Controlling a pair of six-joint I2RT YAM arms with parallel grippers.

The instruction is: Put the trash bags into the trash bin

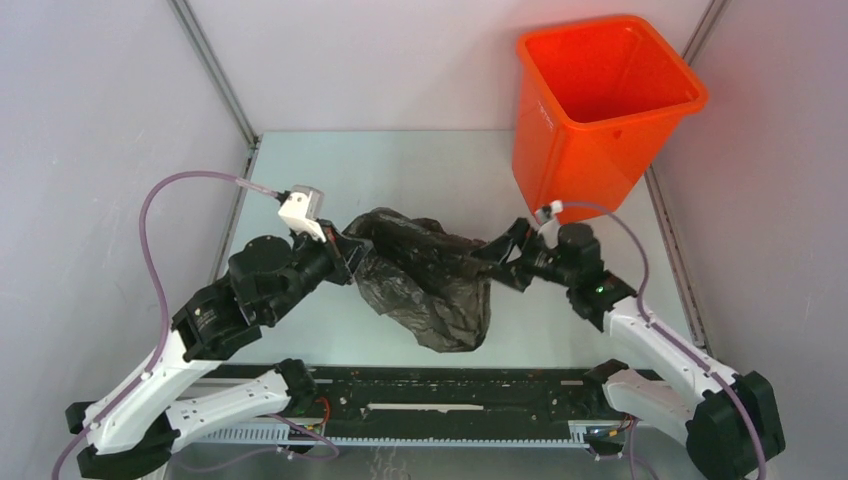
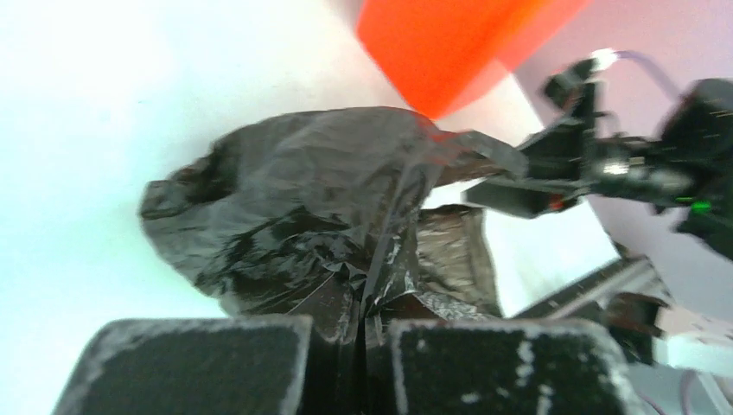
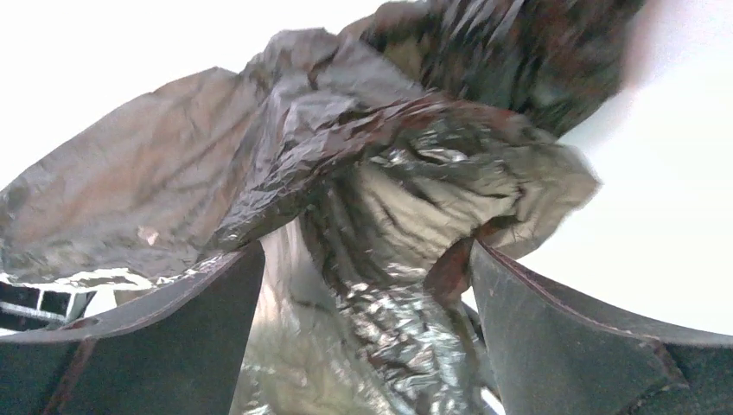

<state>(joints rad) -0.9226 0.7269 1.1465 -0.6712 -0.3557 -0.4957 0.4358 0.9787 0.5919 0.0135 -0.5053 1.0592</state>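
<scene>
Trash bag [image 1: 430,280] stretched left–right between left gripper [image 1: 350,262], clamped on it, and right gripper [image 1: 497,262], jaws parted around plastic.

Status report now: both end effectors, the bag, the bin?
Left end effector shut on trash bag. Right end effector open around bag's other side. Trash bin upright, far right, nothing in it.

Trash bag [image 1: 430,285] glossy black, brownish where thin; trash bin [image 1: 590,110] bright orange; table [image 1: 420,170] pale grey-green.
</scene>
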